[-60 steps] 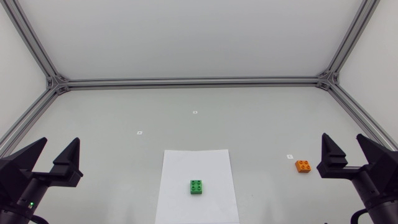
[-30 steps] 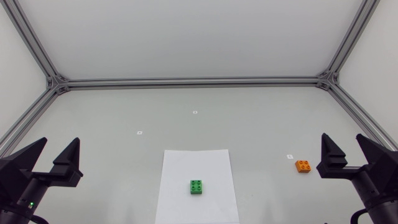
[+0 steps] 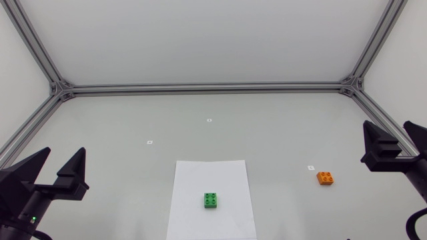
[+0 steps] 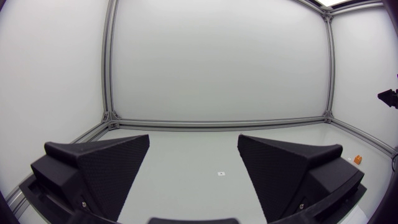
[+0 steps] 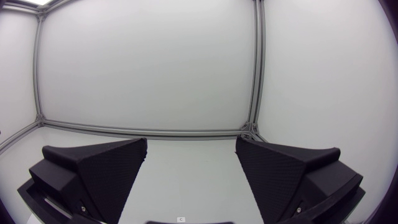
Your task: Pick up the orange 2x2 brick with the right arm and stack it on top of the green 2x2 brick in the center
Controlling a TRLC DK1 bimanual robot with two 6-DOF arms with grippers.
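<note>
Table (image 3: 213, 113) is carrying a white sheet (image 3: 220, 173) at its near middle. Right gripper (image 3: 397, 143) is hanging at the table's right edge, fingers spread wide and holding nothing. Left gripper (image 3: 63, 160) is waiting just as wide and empty on the opposite side. Green 2x2 brick (image 3: 211, 200) is sitting on the sheet. Orange 2x2 brick (image 3: 325, 178) is lying on bare table between sheet and right gripper, lying inward of that gripper, so the right arm is by far the nearer.
</note>
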